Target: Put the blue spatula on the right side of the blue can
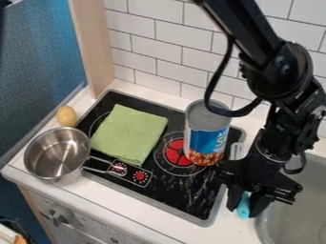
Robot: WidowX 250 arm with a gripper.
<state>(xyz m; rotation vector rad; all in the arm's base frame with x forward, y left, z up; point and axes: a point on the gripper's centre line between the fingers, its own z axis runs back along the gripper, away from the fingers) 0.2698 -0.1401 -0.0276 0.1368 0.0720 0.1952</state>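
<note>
A blue can (pixel 215 138), its metal top grey and its label showing reddish-brown food along the bottom, stands upright at the right side of the black stovetop (pixel 115 178). The spatula (pixel 243 208) (light blue at its near end, its middle hidden) is held between the fingers (pixel 259 205), that end pointing down by the tabletop's (pixel 220 233) front right portion, beside the sink (pixel 280 226).
</note>
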